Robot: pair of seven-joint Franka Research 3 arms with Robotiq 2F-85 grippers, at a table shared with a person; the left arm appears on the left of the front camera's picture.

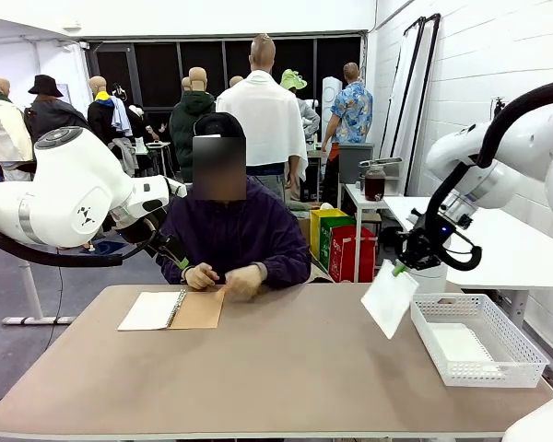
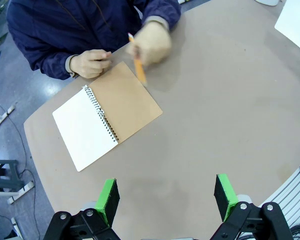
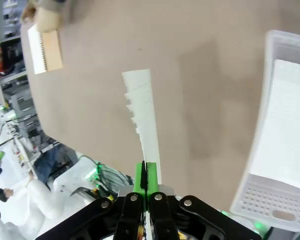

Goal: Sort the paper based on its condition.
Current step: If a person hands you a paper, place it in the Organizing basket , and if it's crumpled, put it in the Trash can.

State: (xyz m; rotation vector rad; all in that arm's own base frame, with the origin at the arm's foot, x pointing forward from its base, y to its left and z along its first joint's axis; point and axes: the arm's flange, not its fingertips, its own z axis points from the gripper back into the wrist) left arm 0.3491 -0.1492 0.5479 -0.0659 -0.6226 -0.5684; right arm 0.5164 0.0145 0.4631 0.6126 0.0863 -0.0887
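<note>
A thin white sheet of paper hangs in the air above the table's right side, just left of the white basket. My right gripper is shut on its top corner. In the right wrist view the paper runs edge-on away from the closed green pads, its torn spiral holes showing along one side. My left gripper is open high over the table's left end, with nothing between its fingers. Another flat sheet lies inside the basket.
A white mesh basket stands at the table's right end. An open spiral notebook with a brown cover lies at the far left in front of the seated person, whose hand holds a pencil over it.
</note>
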